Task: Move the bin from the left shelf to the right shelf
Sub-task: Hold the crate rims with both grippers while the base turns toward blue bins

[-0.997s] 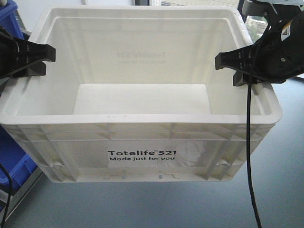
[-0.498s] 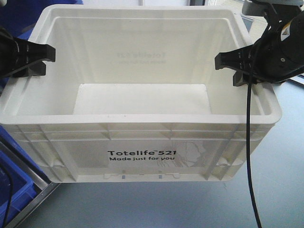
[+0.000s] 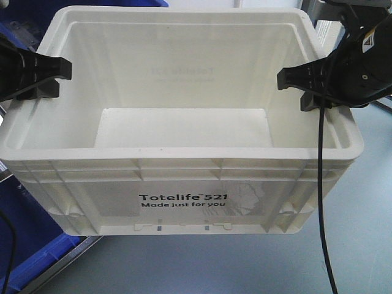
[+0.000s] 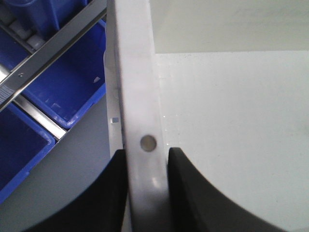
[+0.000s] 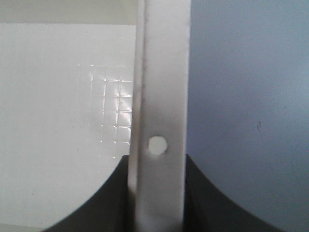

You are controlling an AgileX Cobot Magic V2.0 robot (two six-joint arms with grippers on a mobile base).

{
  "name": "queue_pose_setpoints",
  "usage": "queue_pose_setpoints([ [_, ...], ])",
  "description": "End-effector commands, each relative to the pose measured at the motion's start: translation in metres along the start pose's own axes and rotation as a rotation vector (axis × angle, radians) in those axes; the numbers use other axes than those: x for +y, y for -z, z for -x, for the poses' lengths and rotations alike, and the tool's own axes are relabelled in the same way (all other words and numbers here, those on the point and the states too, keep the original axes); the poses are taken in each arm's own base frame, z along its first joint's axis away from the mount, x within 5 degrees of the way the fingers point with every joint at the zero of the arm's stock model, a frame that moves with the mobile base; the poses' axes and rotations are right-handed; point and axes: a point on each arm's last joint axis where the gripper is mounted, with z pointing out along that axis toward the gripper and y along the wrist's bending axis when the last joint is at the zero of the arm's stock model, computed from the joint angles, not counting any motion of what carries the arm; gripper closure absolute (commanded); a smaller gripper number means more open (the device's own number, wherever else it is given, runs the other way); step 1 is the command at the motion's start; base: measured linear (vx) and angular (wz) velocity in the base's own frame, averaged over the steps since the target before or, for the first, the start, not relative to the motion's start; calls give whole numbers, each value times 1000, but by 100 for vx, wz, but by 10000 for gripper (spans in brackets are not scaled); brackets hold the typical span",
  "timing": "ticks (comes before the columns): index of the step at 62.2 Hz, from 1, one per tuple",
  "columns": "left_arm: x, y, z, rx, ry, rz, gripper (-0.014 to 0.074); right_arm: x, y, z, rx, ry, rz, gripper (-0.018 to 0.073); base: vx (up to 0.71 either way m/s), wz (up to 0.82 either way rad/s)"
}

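Note:
The white bin (image 3: pixel 184 205), printed "Totelife 521", fills the front view and hangs above the grey floor, empty inside. My left gripper (image 3: pixel 52 76) is shut on the bin's left rim (image 4: pixel 140 96), one black finger (image 4: pixel 111 193) outside the wall and one inside. Over on the other side, my right gripper (image 3: pixel 300 86) is shut on the right rim (image 5: pixel 161 96), its fingers (image 5: pixel 120 198) pressed to both faces of the wall. Both rims run straight up through the wrist views between the jaws.
Blue plastic bins (image 4: pixel 63 82) on a metal-railed shelf (image 4: pixel 53 48) sit to the left and below the bin, also seen at the lower left as blue bins (image 3: pixel 30 257). Grey floor (image 3: pixel 361 245) lies below and to the right. A black cable (image 3: pixel 323 202) hangs from the right arm.
The bin stays fixed between both grippers while the background slides right: the blue bins and shelf rail at the lower left have shifted further into view.

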Motion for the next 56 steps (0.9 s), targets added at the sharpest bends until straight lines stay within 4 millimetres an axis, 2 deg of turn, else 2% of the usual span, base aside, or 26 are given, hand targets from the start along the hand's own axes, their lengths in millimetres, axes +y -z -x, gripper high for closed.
queue_pose_setpoints([
  [1, -3, 25, 13, -169, -42, -16, 444, -3, 28, 13, -192, 14, 16, 530, 5, 28],
  [56, -3, 25, 13, -169, -42, -16, 444, -3, 28, 13, -192, 14, 16, 530, 4, 33],
])
